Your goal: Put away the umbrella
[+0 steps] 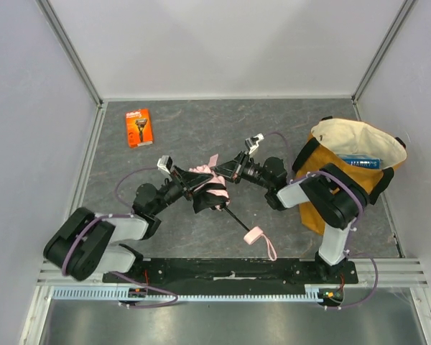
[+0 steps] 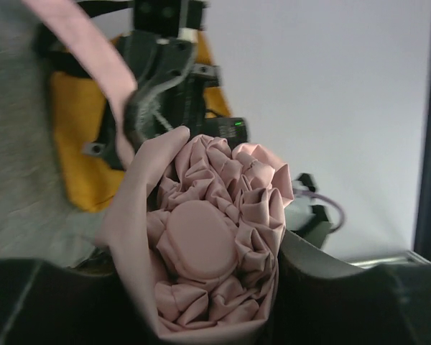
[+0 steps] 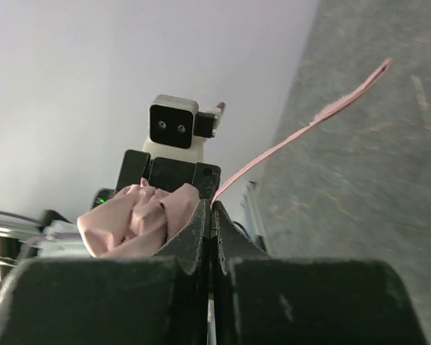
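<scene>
The only print in the room is sitting on an orange card pack (image 1: 138, 127) at the upper left of the grey table (image 1: 287, 122) and on a blue pack (image 1: 360, 162) poking out of the mustard tote bag (image 1: 320, 151) at the right. From the top view the lettering on both is too small to read. The two arms are reaching in from the bottom corners of that view and meeting over the middle of the table, forearms low and wrists angled toward each other. The umbrella (image 1: 205, 188) is held up between them in the centre, folded into a crumpled pink bundle. Its thin black shaft (image 1: 235, 217) is running down and to the right to the small pink handle (image 1: 253, 235), whose wrist loop (image 1: 270, 250) is trailing beside the arm bases. The left gripper (image 1: 195, 185) is clamping the bunched fabric, its dark fingers (image 2: 330, 277) pressing in on either side of the pleats and the round cap in the left wrist view. The right gripper (image 1: 226, 172) is coming in from the right with its fingertips squeezed together on the narrow pink strap (image 3: 302, 129). The strap's free end is slanting off to the upper right of the right wrist view.
</scene>
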Robot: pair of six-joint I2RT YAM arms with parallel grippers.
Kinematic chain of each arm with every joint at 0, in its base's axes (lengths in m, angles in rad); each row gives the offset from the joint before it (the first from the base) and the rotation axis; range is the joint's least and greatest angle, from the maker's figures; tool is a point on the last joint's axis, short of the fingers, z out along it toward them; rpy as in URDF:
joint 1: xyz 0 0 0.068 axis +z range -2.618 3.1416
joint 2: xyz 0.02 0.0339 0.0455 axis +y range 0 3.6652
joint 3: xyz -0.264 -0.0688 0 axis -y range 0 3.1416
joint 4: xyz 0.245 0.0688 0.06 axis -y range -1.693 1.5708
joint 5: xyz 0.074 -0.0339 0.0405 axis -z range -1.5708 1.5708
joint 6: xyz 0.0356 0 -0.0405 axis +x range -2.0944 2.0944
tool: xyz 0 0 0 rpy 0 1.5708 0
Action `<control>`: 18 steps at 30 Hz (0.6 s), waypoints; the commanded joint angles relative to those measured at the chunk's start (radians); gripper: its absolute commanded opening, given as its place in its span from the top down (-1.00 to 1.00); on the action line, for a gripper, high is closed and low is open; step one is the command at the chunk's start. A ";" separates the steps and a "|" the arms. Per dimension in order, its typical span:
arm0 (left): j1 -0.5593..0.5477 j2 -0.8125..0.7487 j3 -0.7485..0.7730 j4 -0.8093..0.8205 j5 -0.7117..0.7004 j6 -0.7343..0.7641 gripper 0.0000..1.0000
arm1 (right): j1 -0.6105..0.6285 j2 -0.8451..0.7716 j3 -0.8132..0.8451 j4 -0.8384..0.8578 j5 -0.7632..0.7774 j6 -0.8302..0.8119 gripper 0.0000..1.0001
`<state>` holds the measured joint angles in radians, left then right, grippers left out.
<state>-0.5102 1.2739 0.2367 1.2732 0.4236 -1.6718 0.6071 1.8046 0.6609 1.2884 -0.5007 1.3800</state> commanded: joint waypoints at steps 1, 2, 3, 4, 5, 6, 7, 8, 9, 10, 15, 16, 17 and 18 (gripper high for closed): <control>-0.007 0.149 -0.051 0.277 0.061 0.145 0.97 | -0.027 0.119 -0.014 0.098 -0.056 -0.183 1.00; -0.007 0.203 -0.051 0.307 0.060 0.152 0.96 | -0.029 0.143 -0.009 0.107 -0.062 -0.197 1.00; -0.007 0.256 -0.059 0.328 0.040 0.155 0.96 | -0.029 0.175 -0.001 0.121 -0.067 -0.212 1.00; -0.008 0.325 -0.054 0.378 0.029 0.173 0.96 | -0.030 0.202 0.003 0.135 -0.067 -0.222 1.00; -0.004 0.378 -0.042 0.390 0.033 0.196 0.96 | -0.032 0.234 0.009 0.146 -0.062 -0.232 1.00; -0.007 0.422 -0.034 0.391 0.027 0.204 0.96 | -0.036 0.251 0.011 0.152 -0.056 -0.248 1.00; -0.005 0.467 -0.022 0.391 0.027 0.221 0.96 | -0.041 0.259 0.009 0.149 -0.044 -0.266 1.00; -0.004 0.499 -0.019 0.391 0.021 0.251 0.97 | -0.049 0.262 0.006 0.143 -0.035 -0.285 1.00; -0.004 0.522 -0.020 0.391 0.001 0.262 0.96 | -0.055 0.260 0.008 0.111 -0.030 -0.314 1.00; -0.004 0.542 -0.020 0.391 -0.009 0.285 0.96 | -0.062 0.254 0.009 0.079 -0.021 -0.337 1.00; -0.010 0.643 -0.046 0.391 -0.087 0.325 0.96 | -0.072 0.208 0.046 -0.163 0.033 -0.487 1.00; -0.014 0.656 -0.065 0.391 -0.133 0.336 0.97 | -0.072 0.202 0.061 -0.211 0.036 -0.521 1.00; -0.016 0.665 -0.082 0.391 -0.163 0.352 0.96 | -0.069 0.196 0.072 -0.259 0.039 -0.545 1.00; -0.019 0.674 -0.095 0.391 -0.193 0.374 0.96 | -0.067 0.187 0.075 -0.291 0.062 -0.582 1.00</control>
<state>-0.5140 1.9007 0.2108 1.3472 0.3279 -1.4174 0.5617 2.0693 0.6701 1.0996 -0.5449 0.9714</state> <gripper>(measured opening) 0.470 0.004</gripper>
